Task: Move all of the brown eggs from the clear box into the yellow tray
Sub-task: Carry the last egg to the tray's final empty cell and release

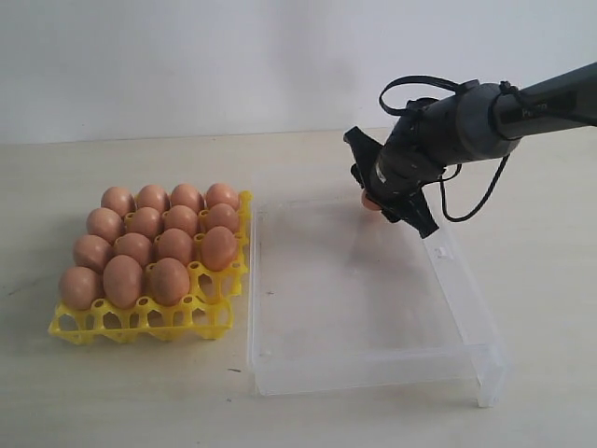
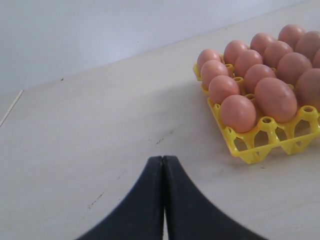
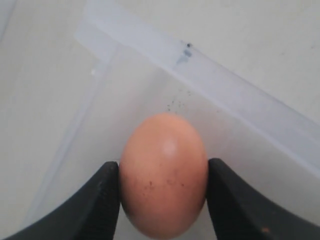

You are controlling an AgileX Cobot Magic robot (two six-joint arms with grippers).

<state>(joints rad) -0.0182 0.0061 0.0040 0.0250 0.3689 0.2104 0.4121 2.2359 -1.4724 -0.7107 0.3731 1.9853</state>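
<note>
Several brown eggs (image 1: 154,247) fill the cups of the yellow tray (image 1: 140,322) on the left; the tray's near row shows bare cups. One brown egg (image 3: 163,175) sits between the fingers of my right gripper (image 3: 163,167), both pads pressed against its sides. In the exterior view this gripper (image 1: 384,201) is at the far right corner of the clear box (image 1: 354,378), with the egg (image 1: 370,199) peeking out beneath it. My left gripper (image 2: 163,159) is shut on nothing, well up over bare table beside the tray (image 2: 250,150).
The clear box's wall (image 3: 225,90) runs close behind the held egg. The box's right wall (image 1: 471,299) lies below the right arm (image 1: 522,107). The rest of the box floor shows no eggs.
</note>
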